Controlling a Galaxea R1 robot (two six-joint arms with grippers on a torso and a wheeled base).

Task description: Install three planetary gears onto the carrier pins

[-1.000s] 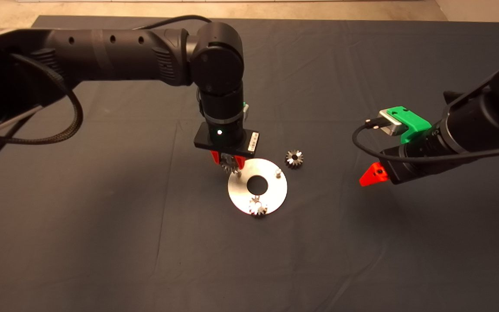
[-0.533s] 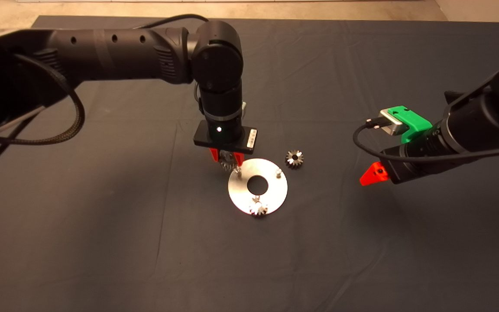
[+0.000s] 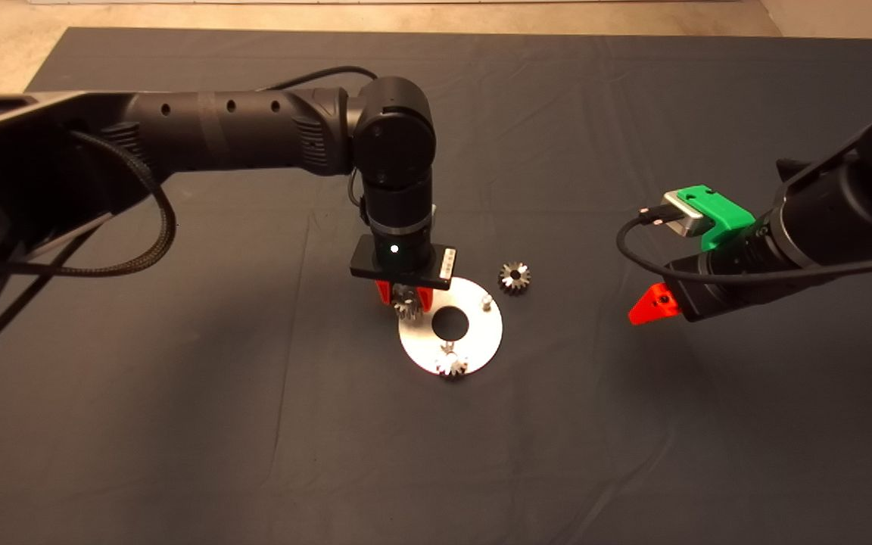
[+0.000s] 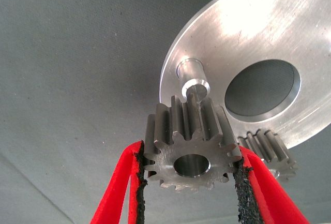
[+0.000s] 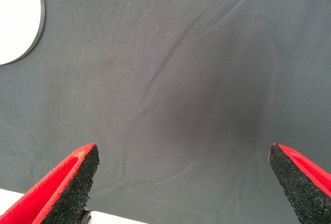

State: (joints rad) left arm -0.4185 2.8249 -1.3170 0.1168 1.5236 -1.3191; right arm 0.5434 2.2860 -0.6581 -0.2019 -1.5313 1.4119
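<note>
While one gear sits on its pin, the second hangs over the next and the third waits on the mat.

Head view: left gripper (image 3: 406, 301) stands over the white disc (image 3: 481, 333), a planetary gear (image 3: 406, 305) between its fingers; one seated gear (image 3: 452, 366) at the disc's near edge, a bare pin (image 3: 486, 302), a loose gear (image 3: 514, 275) just off the rim. Right gripper (image 3: 652, 304) idles well apart to the right.
Left wrist view: pads clamp the gear's flanks; its bore hangs just short of the pin (image 4: 194, 79), not yet threaded, which the head view hides.
Right wrist view: fingers (image 5: 77, 180) wide apart over bare mat (image 5: 196, 94).
</note>
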